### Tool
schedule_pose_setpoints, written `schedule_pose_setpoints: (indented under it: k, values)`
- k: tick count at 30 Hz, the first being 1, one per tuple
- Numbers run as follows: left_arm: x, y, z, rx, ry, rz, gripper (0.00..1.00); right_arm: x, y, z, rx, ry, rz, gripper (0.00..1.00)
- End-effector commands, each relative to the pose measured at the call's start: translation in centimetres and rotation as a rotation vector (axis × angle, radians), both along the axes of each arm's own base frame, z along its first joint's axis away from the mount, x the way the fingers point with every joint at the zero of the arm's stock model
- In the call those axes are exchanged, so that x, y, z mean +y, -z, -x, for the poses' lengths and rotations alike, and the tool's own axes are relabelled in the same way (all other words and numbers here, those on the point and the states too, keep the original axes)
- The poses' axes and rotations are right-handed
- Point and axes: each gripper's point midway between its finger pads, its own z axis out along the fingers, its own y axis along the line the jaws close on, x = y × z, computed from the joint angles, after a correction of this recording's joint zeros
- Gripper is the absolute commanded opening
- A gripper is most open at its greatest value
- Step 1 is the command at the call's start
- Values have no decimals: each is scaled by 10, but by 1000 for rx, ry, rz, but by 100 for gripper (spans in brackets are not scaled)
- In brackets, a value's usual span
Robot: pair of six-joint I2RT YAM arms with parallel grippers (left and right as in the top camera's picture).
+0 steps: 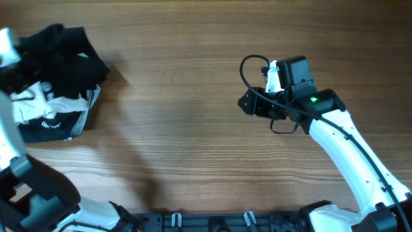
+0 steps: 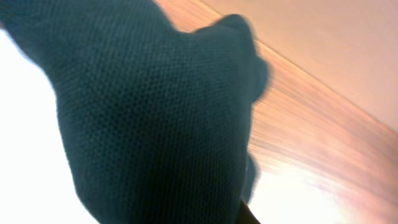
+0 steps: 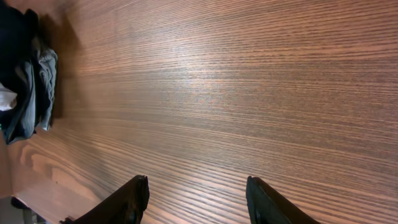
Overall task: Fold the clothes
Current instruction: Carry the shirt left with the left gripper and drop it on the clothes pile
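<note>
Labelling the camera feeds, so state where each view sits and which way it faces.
Overhead: above the brown wooden table, looking straight down; left arm and right arm show, right gripper over bare wood.
Left wrist: on the left arm, lens about half filled by the soft black T-shirt; no fingers clearly show.
Right wrist: on the right arm, looking down at the table; its open fingers show.
Shared: overhead and right wrist both show the pile of folded garments.

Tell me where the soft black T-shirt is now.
In the overhead view the soft black T-shirt hangs from the left gripper at the far left edge of the wooden table, over folded white and black garments, far from the right gripper.
</note>
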Motion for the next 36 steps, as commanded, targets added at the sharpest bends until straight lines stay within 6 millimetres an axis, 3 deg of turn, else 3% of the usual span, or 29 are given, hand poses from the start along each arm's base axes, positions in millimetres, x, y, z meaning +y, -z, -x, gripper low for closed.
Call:
schedule_pose_setpoints:
  k: [1,3,4,5,6,8,11,14,18,19,20,22,25,27,30,32,34,36]
  values:
    - [55,-7,22,-21,-149,-12,4,-3,-3,-4,-3,34,3,56]
    - [75,1,34,3,-208,-17,4,-3,-3,-4,-2,35,3,56]
    - [79,6,37,14,-218,-7,16,-3,-3,-4,-2,34,3,56]
    - [81,11,38,24,-222,1,38,-3,-3,-4,-2,35,3,56]
    - [81,18,39,43,-226,14,100,-3,-3,-4,-2,35,3,56]
    - [88,26,46,94,-305,29,100,-3,-2,-2,6,34,5,56]
    - [101,20,67,124,-451,69,100,-3,-1,1,21,32,5,56]
    - [115,-26,98,23,-593,127,100,-3,-1,1,19,28,4,56]
    - [94,-96,114,-139,-555,58,100,-11,2,-4,2,59,48,56]
    - [87,-102,111,-151,-536,44,91,-13,2,-5,-3,66,58,56]
    - [77,-105,101,-157,-487,21,58,-13,2,-7,-9,69,61,56]
    - [71,-77,79,-67,-469,-20,4,-13,1,-8,-3,87,52,55]
    - [87,-26,55,59,-502,-68,4,-13,1,-7,1,90,49,55]
    - [100,25,42,155,-515,-59,4,-12,1,-7,4,88,48,55]
    - [100,110,46,343,-505,43,4,-12,1,-7,0,83,49,54]
    - [97,140,49,404,-515,96,6,-11,-1,-7,-49,7,73,50]
    - [91,134,41,371,-476,117,14,-15,-6,-11,-103,-18,106,50]
    - [83,105,30,303,-390,86,26,-17,-21,-15,-178,-30,116,50]
